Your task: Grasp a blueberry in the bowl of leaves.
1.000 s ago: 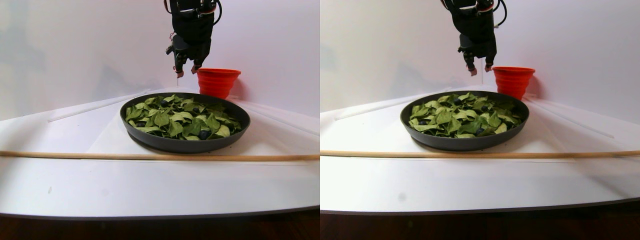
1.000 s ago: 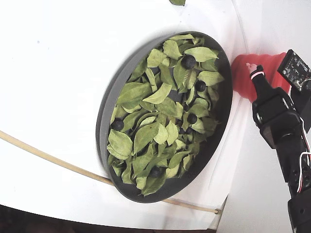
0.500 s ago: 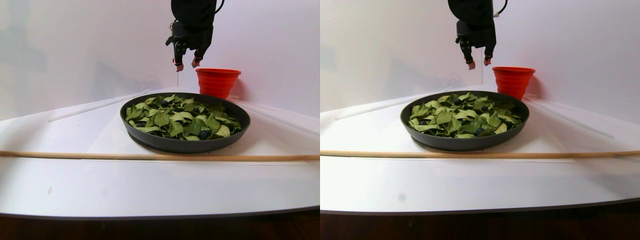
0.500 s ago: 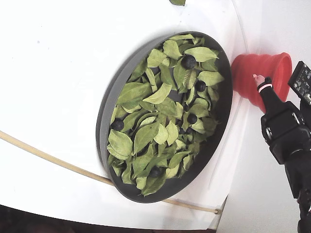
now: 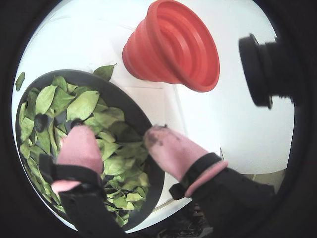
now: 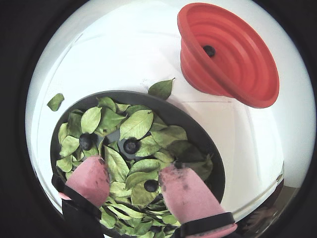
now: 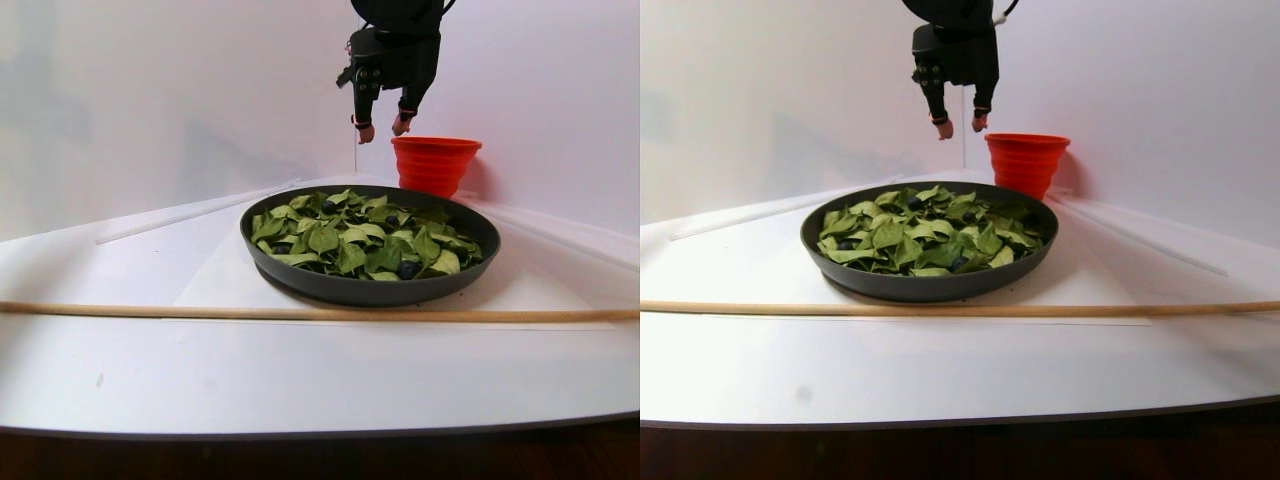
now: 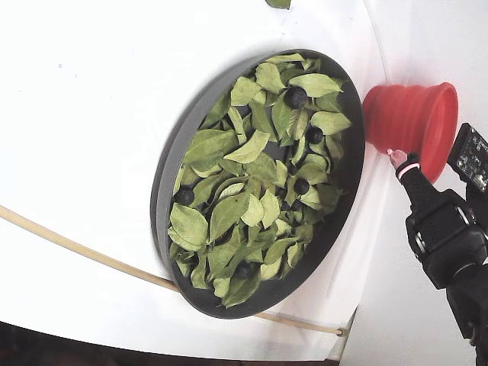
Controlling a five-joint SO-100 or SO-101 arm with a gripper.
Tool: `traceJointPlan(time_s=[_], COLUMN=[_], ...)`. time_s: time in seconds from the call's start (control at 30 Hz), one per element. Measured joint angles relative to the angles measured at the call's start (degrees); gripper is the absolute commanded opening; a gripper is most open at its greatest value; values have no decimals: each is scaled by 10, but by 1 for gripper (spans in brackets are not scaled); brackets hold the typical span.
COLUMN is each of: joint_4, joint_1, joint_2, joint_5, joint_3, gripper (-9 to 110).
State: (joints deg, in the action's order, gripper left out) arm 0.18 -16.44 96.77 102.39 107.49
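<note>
A white worktop (image 7: 300, 370) meets a white wall; in the stereo pair the gripper (image 7: 380, 127) hangs high above the bowl's (image 7: 370, 288) far rim, beside the red cup (image 7: 435, 163), fingers apart and empty. In a wrist view, a blueberry (image 6: 131, 145) lies bare among the leaves (image 6: 136, 124), ahead of the pink fingers (image 6: 89, 179). The fixed view shows the gripper off the bowl's rim. Best centre over that exposed berry, descend straight, then close gently so leaves aren't pinched.
</note>
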Motion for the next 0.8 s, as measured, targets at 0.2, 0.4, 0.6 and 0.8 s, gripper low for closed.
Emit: traceJointPlan(time_s=[0.2,0.4,0.6,0.8], joint_4=[10,15,4,-12], joint_1=[0,-2,-11,-12], joint_2=[29,32,32,32], joint_5=[3,-1,7,6], joint_3=[27,45,68,69], gripper=[20,20,20,20])
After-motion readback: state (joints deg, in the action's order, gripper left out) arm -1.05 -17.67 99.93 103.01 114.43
